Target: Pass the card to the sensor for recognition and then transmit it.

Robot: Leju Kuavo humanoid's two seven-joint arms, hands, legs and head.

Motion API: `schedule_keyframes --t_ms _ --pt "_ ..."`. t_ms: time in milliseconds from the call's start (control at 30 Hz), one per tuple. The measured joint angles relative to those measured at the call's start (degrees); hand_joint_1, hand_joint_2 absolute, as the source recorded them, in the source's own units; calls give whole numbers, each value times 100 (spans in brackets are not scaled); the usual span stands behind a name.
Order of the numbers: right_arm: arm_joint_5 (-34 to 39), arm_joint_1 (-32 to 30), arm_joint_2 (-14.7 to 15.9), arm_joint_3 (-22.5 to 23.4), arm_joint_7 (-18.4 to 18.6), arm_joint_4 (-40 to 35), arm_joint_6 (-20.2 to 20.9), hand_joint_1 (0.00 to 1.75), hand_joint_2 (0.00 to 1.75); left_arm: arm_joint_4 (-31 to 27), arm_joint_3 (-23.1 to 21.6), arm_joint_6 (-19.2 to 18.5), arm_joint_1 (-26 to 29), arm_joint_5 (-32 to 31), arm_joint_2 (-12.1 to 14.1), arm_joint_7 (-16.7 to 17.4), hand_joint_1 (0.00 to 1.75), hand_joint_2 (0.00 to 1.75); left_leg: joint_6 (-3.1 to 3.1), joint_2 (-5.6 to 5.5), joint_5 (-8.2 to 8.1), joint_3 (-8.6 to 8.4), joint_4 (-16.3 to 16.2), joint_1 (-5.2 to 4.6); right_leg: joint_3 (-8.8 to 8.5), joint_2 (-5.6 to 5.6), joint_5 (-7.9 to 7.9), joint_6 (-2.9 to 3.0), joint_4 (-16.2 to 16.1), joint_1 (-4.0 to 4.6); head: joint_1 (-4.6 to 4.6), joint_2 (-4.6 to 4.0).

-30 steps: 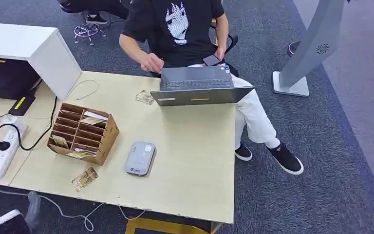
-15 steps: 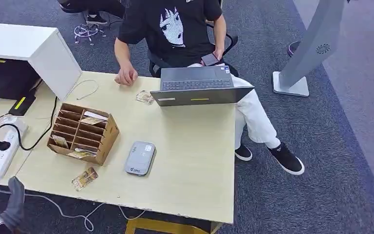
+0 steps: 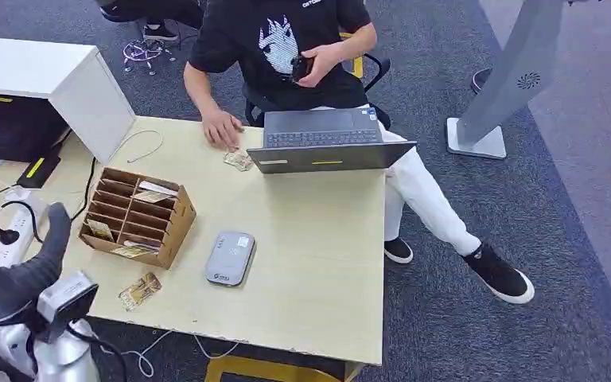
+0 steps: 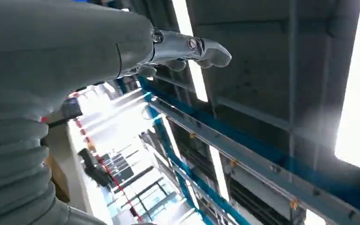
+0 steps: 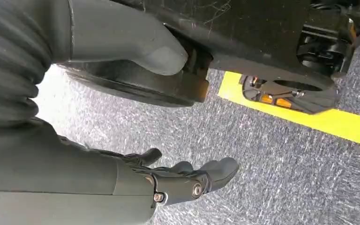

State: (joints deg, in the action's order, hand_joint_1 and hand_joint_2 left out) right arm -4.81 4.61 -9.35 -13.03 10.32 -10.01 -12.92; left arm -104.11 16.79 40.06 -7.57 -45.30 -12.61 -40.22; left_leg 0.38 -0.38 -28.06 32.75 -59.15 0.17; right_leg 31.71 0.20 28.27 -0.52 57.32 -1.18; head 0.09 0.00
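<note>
Pale wooden tabletop point(image 3: 310, 263) fills the middle of my head view, with the small gold-patterned card point(image 3: 138, 292) lying flat near its lower left edge, just below the brown cardboard slotted organiser point(image 3: 137, 216). Right of the card sits the grey rounded card sensor point(image 3: 229, 258). My left hand point(image 3: 44, 255) hovers at lower left beside the table, holding nothing, fingers extended (the wrist view has them pointing at the ceiling). My right hand point(image 5: 178, 180) hangs over grey carpet, fingers loosely apart and empty. At upper centre, a seated person point(image 3: 286, 48) rests one hand beside a dark grey laptop point(image 3: 326, 143).
</note>
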Motion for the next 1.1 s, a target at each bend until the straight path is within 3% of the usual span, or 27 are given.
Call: schedule_keyframes --t_ms 167,333,700,967,1100 --pt "-13 6 9 -22 -28 0 107 0 175 1473 438 2 -1151 -990 162 13 0 175 -3 11 6 -2 0 0 2 12 -11 2 2 0 0 0" --pt "-15 5 13 -22 -11 0 155 0 175 2518 957 2 -1830 -1800 278 140 0 175 -3 12 5 -1 0 0 5 15 -11 2 2 0 0 0" --pt "-101 16 39 -22 26 0 199 0 175 3487 1458 4 -2402 -2584 491 529 0 175 -3 15 5 9 0 0 15 17 -10 1 2 0 -2 0" --pt "-103 20 52 -22 24 0 234 0 175 3771 1635 7 -2551 -2773 577 592 0 175 -3 16 5 10 0 1 16 18 -10 2 3 1 -2 0" --pt "-120 30 63 -22 41 0 243 0 175 3859 1643 7 -2584 -3152 657 939 0 175 -3 16 5 10 0 0 18 18 -10 2 2 0 0 0"
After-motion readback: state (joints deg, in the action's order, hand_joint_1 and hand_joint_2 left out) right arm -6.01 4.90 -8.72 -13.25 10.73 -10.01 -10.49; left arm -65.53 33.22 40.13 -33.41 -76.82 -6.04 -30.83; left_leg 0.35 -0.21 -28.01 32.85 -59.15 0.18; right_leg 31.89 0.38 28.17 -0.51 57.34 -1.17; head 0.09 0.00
